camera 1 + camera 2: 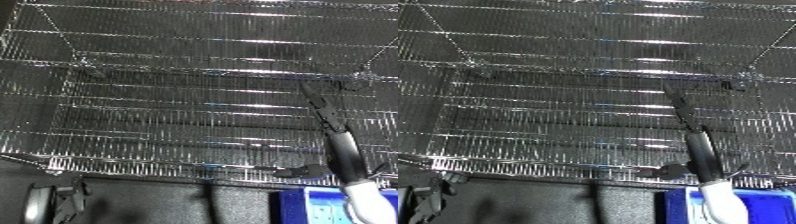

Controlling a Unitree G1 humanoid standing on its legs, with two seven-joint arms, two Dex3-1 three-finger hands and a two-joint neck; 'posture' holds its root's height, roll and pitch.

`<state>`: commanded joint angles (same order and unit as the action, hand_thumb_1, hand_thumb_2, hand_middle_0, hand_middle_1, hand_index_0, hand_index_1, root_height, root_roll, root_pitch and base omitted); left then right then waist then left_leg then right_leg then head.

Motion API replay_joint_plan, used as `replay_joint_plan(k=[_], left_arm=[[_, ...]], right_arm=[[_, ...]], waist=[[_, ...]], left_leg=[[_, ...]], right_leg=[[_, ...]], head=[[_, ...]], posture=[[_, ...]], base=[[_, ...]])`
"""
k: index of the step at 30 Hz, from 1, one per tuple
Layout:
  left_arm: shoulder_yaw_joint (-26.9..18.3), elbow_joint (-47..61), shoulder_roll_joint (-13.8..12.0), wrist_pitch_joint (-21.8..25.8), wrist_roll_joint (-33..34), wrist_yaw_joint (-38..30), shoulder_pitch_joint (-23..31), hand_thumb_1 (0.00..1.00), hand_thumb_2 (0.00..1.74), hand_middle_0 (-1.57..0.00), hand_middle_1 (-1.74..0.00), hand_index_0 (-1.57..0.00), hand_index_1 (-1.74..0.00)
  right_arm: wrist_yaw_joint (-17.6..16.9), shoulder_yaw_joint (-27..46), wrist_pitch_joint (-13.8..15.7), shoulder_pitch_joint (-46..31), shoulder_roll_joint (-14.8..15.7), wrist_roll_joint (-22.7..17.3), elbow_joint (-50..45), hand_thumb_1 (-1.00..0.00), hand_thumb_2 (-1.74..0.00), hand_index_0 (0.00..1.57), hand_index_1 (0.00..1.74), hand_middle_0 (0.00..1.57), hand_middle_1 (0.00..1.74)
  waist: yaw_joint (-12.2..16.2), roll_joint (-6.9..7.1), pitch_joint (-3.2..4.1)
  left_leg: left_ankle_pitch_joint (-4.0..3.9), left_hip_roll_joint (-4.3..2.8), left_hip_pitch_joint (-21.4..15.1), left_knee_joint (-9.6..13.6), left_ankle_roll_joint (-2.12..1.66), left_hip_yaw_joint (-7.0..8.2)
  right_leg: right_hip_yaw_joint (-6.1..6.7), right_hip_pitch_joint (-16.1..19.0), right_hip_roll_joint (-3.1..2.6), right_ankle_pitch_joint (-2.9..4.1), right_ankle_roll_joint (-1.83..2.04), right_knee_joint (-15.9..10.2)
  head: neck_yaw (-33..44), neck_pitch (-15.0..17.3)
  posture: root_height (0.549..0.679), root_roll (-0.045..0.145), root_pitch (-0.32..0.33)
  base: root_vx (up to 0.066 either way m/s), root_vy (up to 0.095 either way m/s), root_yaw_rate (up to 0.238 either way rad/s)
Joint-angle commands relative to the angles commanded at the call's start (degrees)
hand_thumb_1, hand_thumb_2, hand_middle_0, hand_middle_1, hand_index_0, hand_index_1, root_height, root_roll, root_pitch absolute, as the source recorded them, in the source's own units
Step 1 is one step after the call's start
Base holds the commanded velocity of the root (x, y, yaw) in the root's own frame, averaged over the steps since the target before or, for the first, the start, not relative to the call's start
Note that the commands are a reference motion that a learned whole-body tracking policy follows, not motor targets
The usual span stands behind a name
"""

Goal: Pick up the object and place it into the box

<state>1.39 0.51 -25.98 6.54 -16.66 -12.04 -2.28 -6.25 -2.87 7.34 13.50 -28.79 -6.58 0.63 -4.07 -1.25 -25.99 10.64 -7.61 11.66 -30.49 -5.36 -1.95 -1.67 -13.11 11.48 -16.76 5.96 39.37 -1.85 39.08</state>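
The right robot hand (pixel 322 112) reaches up and away over the wire shelf (pixel 178 115), fingers straight and holding nothing. No object shows there. The blue bin (pixel 311 207) sits just below that arm; the left robot hand (pixel 55 202) hangs low, grip unclear.

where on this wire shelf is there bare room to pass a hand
The wire shelf lies bare across its middle and left, up to the back rail. It is crowded only at the right, where the right hand reaches in above the blue bin. The left hand sits below the front edge.
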Motion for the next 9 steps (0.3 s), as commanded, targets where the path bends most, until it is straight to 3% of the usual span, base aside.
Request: replay_joint_plan(k=[9], left_arm=[[0.2, 0.5, -1.4, -0.1, 1.9, 0.8, -1.4, 1.0, 1.74, -1.57, -1.74, -1.57, -1.74]], right_arm=[[-0.2, 0.7, -0.2, -0.3, -1.6, 3.3, -0.6, 0.0, 0.0, 0.0, 0.0, 0.0, 0.0]], waist=[[0.6, -0.41, -0.07]], left_leg=[[0.23, 0.12, 0.1, 0.0, 0.04, 0.36]], right_leg=[[0.54, -0.7, 0.19, -0.01, 0.26, 0.0]], head=[[-0.5, 0.6]], posture=[[0.646, 0.048, -0.094]], base=[[0.005, 0.028, -0.021]])
